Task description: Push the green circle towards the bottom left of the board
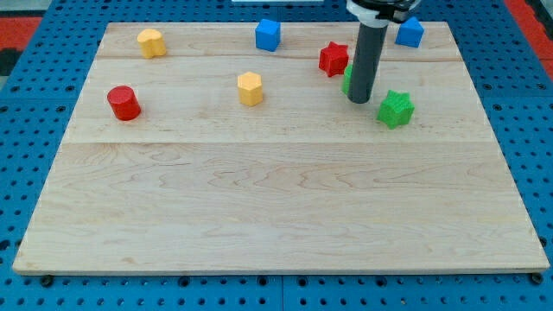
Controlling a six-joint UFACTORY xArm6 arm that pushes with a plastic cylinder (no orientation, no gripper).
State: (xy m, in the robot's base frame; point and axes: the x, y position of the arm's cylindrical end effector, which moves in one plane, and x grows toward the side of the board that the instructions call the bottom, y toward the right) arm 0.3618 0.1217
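The green circle (346,81) sits near the view's top right and is mostly hidden behind my rod; only its left edge shows. My tip (359,100) rests on the board just in front of and to the right of the green circle, touching or nearly touching it. A green star-shaped block (396,109) lies just to the right of my tip. A red star-shaped block (333,58) lies just above and to the left of the green circle.
A blue block (269,34) and another blue block (409,32) lie along the top edge. A yellow block (151,42) is at the top left, a yellow hexagon (250,88) left of centre, a red cylinder (123,103) at the left. The wooden board (276,216) lies on a blue pegboard.
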